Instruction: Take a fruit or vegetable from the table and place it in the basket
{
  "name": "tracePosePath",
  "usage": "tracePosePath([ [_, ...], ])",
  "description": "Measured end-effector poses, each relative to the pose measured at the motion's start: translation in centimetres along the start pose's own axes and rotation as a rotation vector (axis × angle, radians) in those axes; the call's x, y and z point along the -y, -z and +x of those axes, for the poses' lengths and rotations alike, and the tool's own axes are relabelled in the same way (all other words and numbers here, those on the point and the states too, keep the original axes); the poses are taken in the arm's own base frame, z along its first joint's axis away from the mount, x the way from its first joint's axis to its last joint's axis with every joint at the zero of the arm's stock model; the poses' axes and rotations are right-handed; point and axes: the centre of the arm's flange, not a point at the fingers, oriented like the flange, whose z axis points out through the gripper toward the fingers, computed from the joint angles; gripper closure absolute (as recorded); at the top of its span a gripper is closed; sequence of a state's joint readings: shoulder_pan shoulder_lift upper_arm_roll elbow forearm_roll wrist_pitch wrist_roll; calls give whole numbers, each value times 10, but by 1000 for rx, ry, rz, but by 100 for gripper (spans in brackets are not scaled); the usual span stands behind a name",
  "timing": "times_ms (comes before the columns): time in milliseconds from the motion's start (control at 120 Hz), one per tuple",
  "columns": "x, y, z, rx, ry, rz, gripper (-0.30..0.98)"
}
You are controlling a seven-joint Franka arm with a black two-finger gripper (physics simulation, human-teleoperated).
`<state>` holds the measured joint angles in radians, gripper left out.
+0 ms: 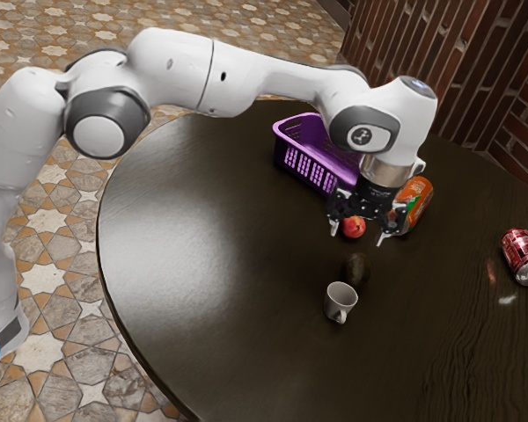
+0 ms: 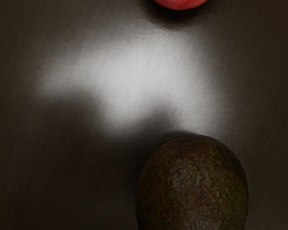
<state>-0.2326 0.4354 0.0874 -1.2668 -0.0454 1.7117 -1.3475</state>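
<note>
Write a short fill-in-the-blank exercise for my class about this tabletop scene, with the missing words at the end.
The slotted plastic basket is coloured ____. Of the small white cup and the dark, rough-skinned avocado, the one nearer the round red fruit is the ____. The robot's black jaws are not shut but ____. The shiny red metal can lies on its ____.

Missing words: purple; avocado; open; side.
</note>
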Motion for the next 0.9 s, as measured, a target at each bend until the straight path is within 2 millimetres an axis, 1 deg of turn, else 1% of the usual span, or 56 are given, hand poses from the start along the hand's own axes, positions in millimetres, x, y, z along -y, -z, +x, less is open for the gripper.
tracePosePath([
  [242,-1,-28,-1,7,-5,20,0],
  [342,-2,-31,-1,8,-6,15,0],
  [592,-3,-47,6,16,1,23,0],
  [758,-8,-52,-4,19,-16,19,0],
  [808,-8,-52,-5,20,-19,18,0],
  [900,-10,-59,-6,21,-22,23,0],
])
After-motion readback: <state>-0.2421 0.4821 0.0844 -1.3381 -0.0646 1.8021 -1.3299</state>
